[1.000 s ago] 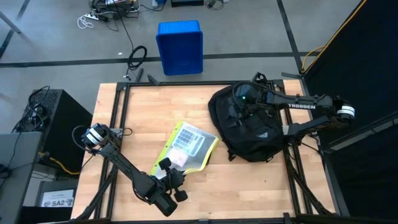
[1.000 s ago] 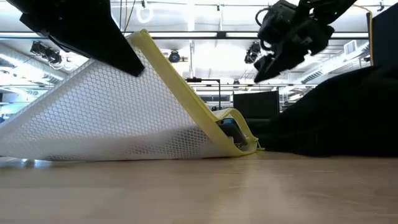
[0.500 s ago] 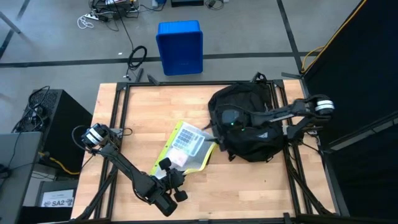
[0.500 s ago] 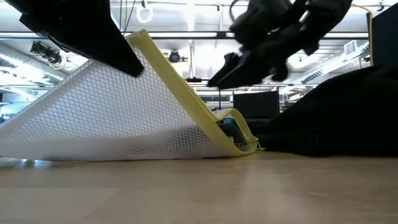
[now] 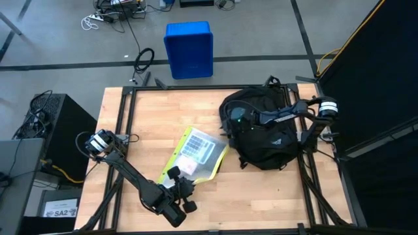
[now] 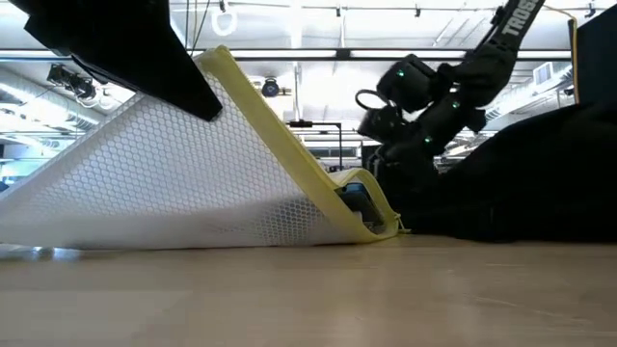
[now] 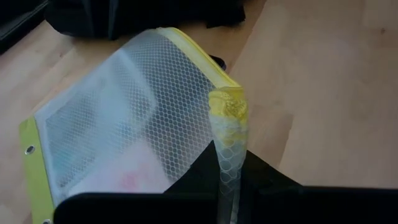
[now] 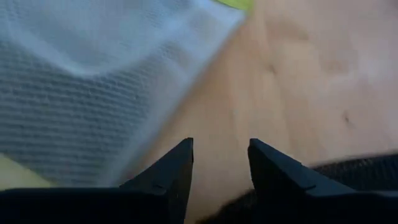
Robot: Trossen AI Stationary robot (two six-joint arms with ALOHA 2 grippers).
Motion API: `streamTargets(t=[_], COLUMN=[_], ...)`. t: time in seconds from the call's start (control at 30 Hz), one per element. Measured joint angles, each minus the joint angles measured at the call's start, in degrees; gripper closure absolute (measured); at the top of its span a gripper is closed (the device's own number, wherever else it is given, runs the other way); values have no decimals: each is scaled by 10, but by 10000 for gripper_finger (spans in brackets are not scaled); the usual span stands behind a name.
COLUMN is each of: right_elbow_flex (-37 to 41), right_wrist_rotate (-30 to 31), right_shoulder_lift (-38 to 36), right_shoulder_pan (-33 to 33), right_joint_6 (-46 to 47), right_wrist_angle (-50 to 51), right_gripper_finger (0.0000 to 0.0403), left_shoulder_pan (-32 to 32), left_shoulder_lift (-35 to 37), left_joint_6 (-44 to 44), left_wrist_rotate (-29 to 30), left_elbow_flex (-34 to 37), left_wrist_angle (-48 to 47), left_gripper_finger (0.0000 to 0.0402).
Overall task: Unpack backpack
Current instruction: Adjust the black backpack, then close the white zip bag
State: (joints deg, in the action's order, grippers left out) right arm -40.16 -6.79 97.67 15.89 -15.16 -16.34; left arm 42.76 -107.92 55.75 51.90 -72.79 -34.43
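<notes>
The black backpack (image 5: 264, 130) lies flat on the table's right half. A clear mesh pouch with a yellow border (image 5: 196, 153) lies to its left; its far end (image 6: 371, 217) rests on the table beside the backpack. My left gripper (image 5: 176, 181) is at the pouch's near end, shut on it. My right gripper (image 5: 232, 121) reaches over the backpack from the right. It hangs open at the backpack's left edge (image 6: 395, 106), low over the gap between pouch and backpack. Its two fingers (image 8: 168, 177) stand apart and touch nothing. My left gripper pinches the pouch's near end at a bunched yellow-edged corner (image 7: 227, 115), coming from the table's near side. The mesh runs down between the fingers, which are mostly hidden below it. That end is lifted (image 6: 217, 58); the pouch slopes down to its far end on the table.
A blue plastic bin (image 5: 189, 49) stands on the floor beyond the table's far edge. Bare wooden table (image 5: 137, 124) lies left of the pouch and along the near edge (image 5: 261, 196). Cables and a dark case sit on the floor at left.
My right gripper has swung from above the backpack's far part toward the table's left and near side, and has come down to the backpack's left edge next to the pouch. The left gripper and the raised pouch have kept still.
</notes>
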Motion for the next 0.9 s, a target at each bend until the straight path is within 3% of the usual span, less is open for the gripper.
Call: streamTargets(t=[0.3, 0.53, 0.67, 0.9], right_elbow_flex=[70, 78, 78, 78], right_wrist_rotate=[-32, -90, -55, 18], right_shoulder_lift=[-5, -3, -4, -4], right_shoulder_pan=[61, 29, -13, -76], right_joint_6=[-59, -161, -231, -262], right_wrist_angle=[-19, -47, -39, -59], right_gripper_finger=[286, 283, 264, 202], left_shoulder_pan=[0, -1, -1, -1], left_shoulder_lift=[0, 0, 0, 0], left_joint_6=[0, 4, 4, 2], left_wrist_rotate=[-4, -11, -13, -13], left_elbow_flex=[0, 0, 0, 0], left_wrist_angle=[4, 4, 5, 4], left_gripper_finger=[402, 402, 402, 402])
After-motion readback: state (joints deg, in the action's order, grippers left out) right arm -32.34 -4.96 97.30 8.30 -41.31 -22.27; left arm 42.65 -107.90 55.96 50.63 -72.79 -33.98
